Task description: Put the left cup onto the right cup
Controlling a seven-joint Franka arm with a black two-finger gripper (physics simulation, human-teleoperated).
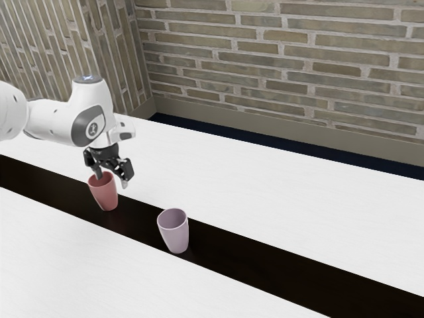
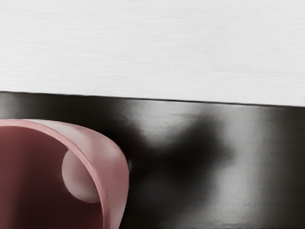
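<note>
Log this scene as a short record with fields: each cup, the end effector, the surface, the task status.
pink cup: mouth up on the dark stripe, toward the exterior view's left
lilac cup: mouth up on the same stripe, toward the exterior view's right of the pink cup, apart from it
end effector: open, at the pink cup's rim, one finger seemingly inside the mouth
table: white, crossed by the dark stripe
task status: not stacked; both cups stand on the table
</note>
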